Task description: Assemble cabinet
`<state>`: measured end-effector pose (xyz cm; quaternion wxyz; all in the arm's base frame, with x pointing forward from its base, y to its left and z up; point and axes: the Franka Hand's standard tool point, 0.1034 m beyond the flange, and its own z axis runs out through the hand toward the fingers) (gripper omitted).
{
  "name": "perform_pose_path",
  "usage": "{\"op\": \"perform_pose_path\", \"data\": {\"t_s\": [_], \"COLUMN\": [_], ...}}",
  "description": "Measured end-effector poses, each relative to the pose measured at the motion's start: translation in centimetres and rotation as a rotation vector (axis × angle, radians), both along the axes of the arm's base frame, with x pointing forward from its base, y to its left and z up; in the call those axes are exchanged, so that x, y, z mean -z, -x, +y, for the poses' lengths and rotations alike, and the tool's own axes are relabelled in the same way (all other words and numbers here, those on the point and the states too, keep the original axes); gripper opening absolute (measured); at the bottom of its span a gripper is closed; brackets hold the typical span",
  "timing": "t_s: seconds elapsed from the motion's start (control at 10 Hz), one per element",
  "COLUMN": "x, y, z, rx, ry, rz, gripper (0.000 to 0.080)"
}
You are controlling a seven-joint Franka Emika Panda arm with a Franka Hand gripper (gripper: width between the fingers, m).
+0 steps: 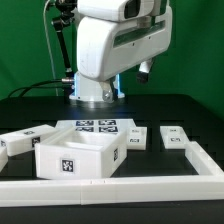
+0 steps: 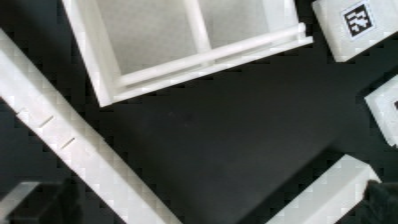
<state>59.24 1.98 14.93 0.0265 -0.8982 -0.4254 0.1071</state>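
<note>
The cabinet (image 1: 80,155) is a white open-topped box on the black table, in front of the marker board (image 1: 95,127), with a square tag on its near face. In the wrist view the cabinet (image 2: 125,45) is seen from above, with recessed compartments split by a divider. Loose white panels (image 1: 135,137) lie at the exterior view's left (image 1: 25,140), beside the box and at the right (image 1: 178,138). My gripper (image 2: 217,205) hangs high above the table, well clear of every part. It is open with nothing between the jaws. In the exterior view the arm hides most of it.
A white rail (image 1: 110,187) runs along the table's front and turns up the exterior view's right side (image 1: 205,160). It crosses the wrist view too (image 2: 71,130). A tagged panel (image 2: 356,20) lies beside the box. The arm's base (image 1: 95,90) stands behind the marker board.
</note>
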Motion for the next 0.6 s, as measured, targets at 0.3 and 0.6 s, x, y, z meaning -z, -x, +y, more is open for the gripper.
{"op": "perform_pose_path", "data": {"t_s": [0.3, 0.6], "x": [0.12, 0.17], "y": [-0.17, -0.14], "z": [0.07, 0.08], "rx": [-0.006, -0.005], "ry": [-0.001, -0.002], "rz": [0.004, 0.004], "gripper": [0.0797, 0.0797]}}
